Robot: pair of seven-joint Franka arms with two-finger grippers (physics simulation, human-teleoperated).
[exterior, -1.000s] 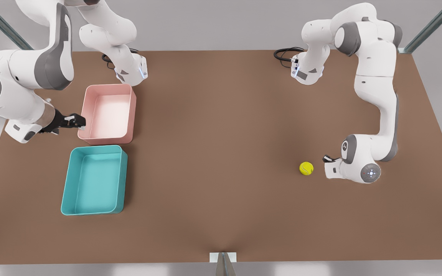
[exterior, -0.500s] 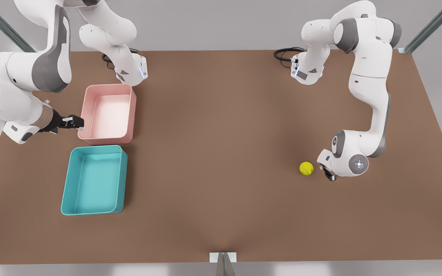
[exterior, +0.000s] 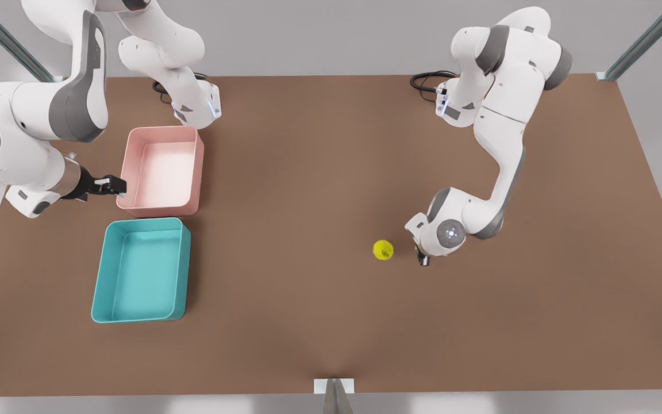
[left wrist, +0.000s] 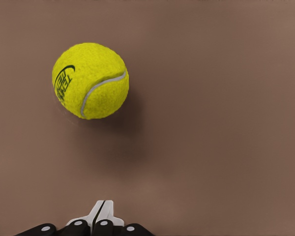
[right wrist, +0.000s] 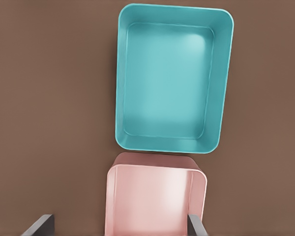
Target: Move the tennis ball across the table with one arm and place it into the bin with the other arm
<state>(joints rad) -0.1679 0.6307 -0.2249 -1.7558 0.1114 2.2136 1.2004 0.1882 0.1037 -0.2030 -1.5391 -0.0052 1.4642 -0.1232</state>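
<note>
Tennis ball [exterior: 383, 250] is seen right of centre in the front view, alone on the desk [exterior: 308, 172], with the left gripper [exterior: 421, 257] just beside it; the right gripper [exterior: 114, 185] waits at the pink tray [exterior: 161, 169] near the bin [exterior: 141, 270]. In the left wrist view the fingers [left wrist: 102, 212] are pressed together. In the right wrist view they are spread wide. A glancing push could roll the ball off course. Counted: one ball, two trays, two arms.
</note>
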